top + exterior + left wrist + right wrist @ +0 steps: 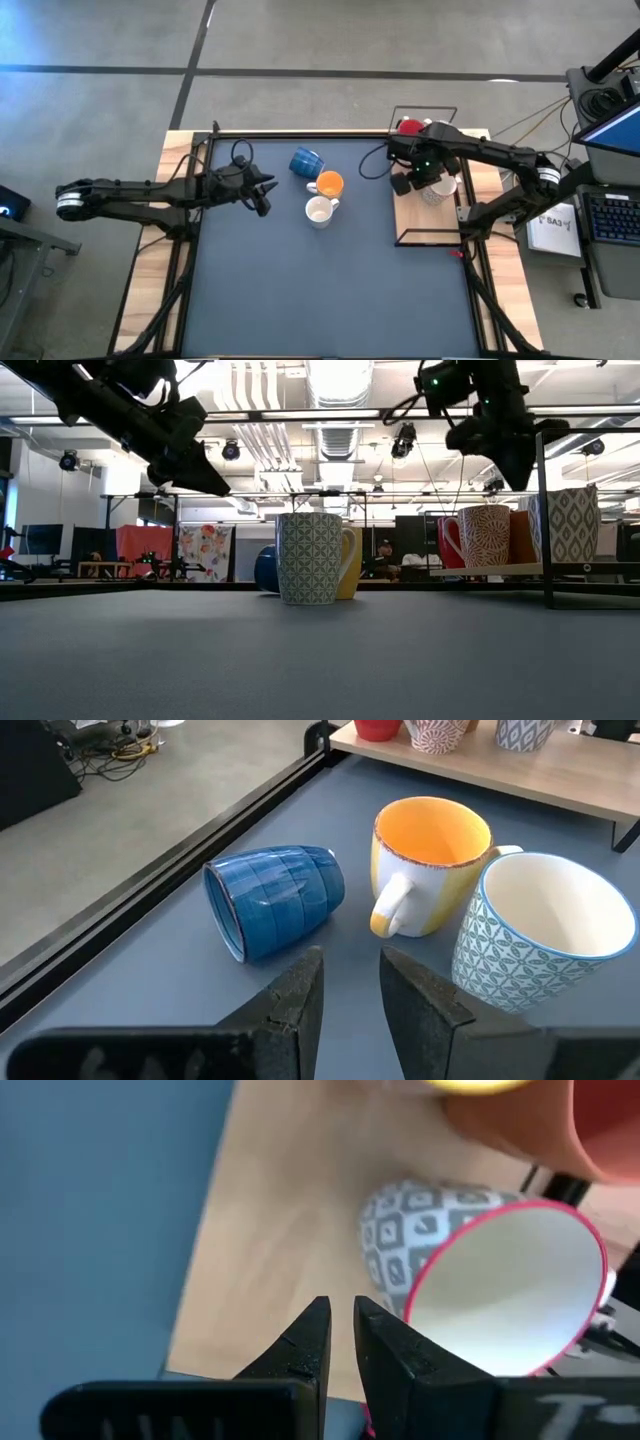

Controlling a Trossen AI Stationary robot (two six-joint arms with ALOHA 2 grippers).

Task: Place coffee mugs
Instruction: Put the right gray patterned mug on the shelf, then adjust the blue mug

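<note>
Our left hand (pixel 350 985) hovers near tipped blue mug (pixel 275 900) on surface (pixel 330 290), fingers slightly apart, empty. Right hand (pixel 340 1335) above shelf (pixel 412 215), nearly closed, empty. We don't grip blue mug's rim.

Dark table mat (pixel 330 290) with blue mug (pixel 306 162) toppled, orange mug (pixel 329 184), white mug (pixel 319 211) upright.

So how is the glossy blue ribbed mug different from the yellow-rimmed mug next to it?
The glossy blue ribbed mug lies tipped on its side, mouth facing sideways; the yellow-rimmed mug stands upright, mouth up. The blue one is dark blue all over; the other is white outside and orange-yellow inside, with a mostly white handle showing. Both sit on the dark table mat.
</note>
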